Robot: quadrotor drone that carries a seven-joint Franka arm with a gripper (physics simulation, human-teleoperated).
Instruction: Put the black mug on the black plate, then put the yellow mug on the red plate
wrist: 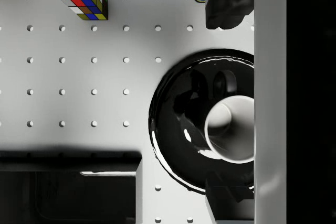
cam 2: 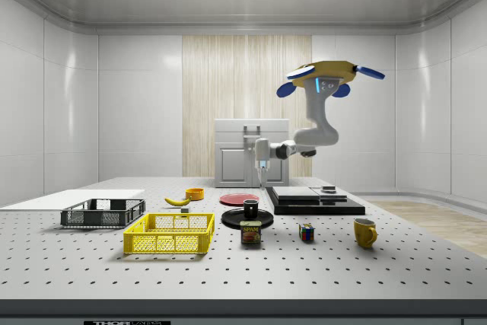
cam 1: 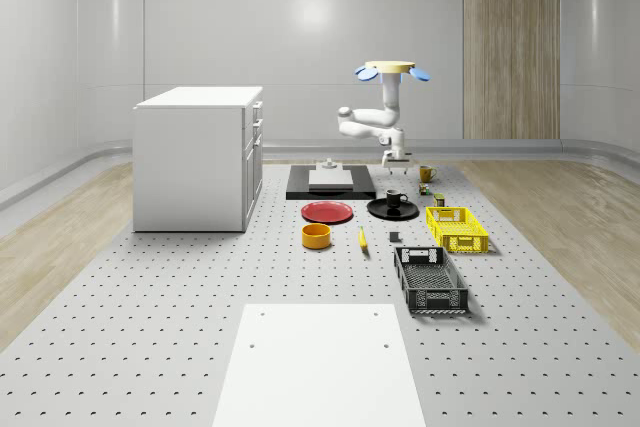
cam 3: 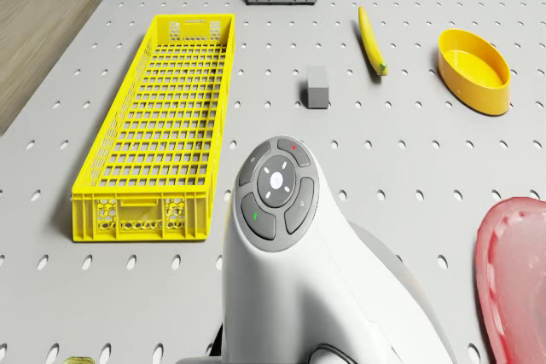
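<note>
the black mug (cam 1: 396,197) already stands on the black plate (cam 1: 378,212), so the first job looks done. the hand (cam 1: 394,158) hangs a little above the mug, and its fingers (wrist: 223,3) are apart with nothing between them, most likely because it has let the mug go. the drone (cam 2: 329,75) hovers in the air above the far side of the tabletop (cam 1: 200,287), near the black plate. the red plate (cam 1: 327,212) sits empty just beside the black plate, waiting for its mug. the yellow mug (cam 1: 426,174) stands by itself on the tabletop, past the hand and near it, so it is the next thing to pick up. the tabletop is grey and full of small holes. the room has pale smooth walls and a wood panel (cam 1: 510,42).
</note>
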